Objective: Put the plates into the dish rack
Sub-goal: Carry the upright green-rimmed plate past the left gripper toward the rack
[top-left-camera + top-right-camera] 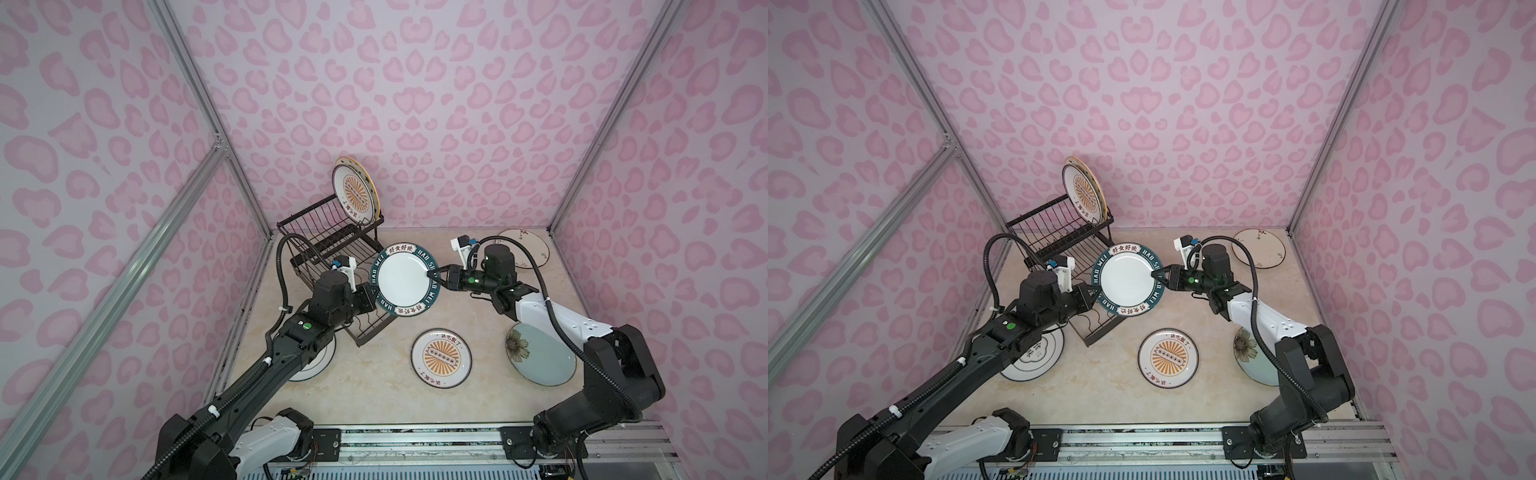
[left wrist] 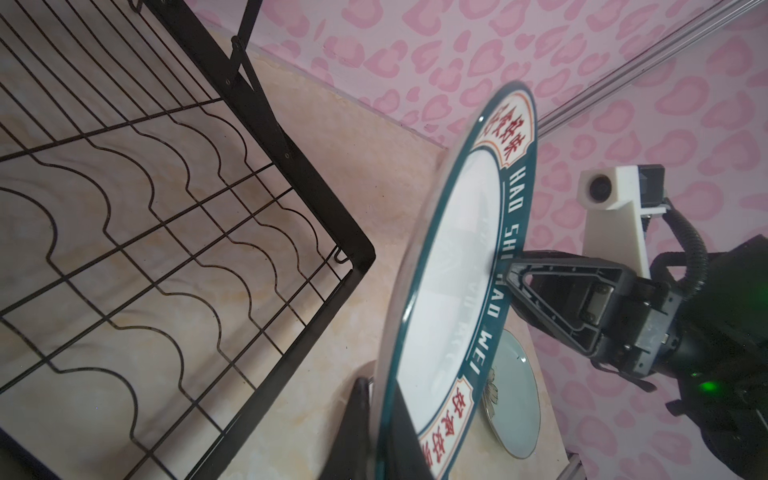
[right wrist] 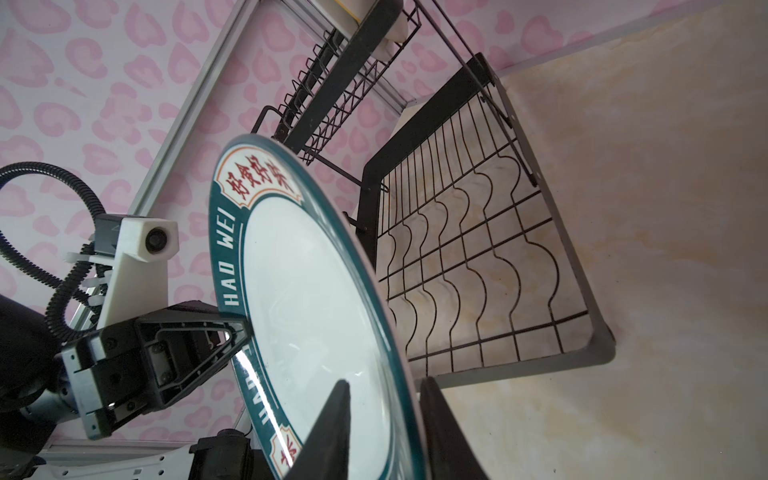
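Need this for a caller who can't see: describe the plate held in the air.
Find the black wire dish rack at the back left. Just right of it, the left gripper and right gripper flank one plate in mid-air. Only it has a dark teal rim lettered HAO WEI around a plain white centre.

Black arms (image 1: 257, 376) with white shells (image 1: 552, 320), ribbed cables (image 1: 284, 266), green lights (image 1: 307, 326), white camera mounts (image 1: 348, 272)

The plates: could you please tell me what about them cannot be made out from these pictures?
- Half-covered plate: top views, the left arm covers much of its design.
- Yellow-rimmed plate in the dish rack: the sunburst plate hides its face.
- Right gripper at the lettered plate: right wrist view, gripping or not, unclear.
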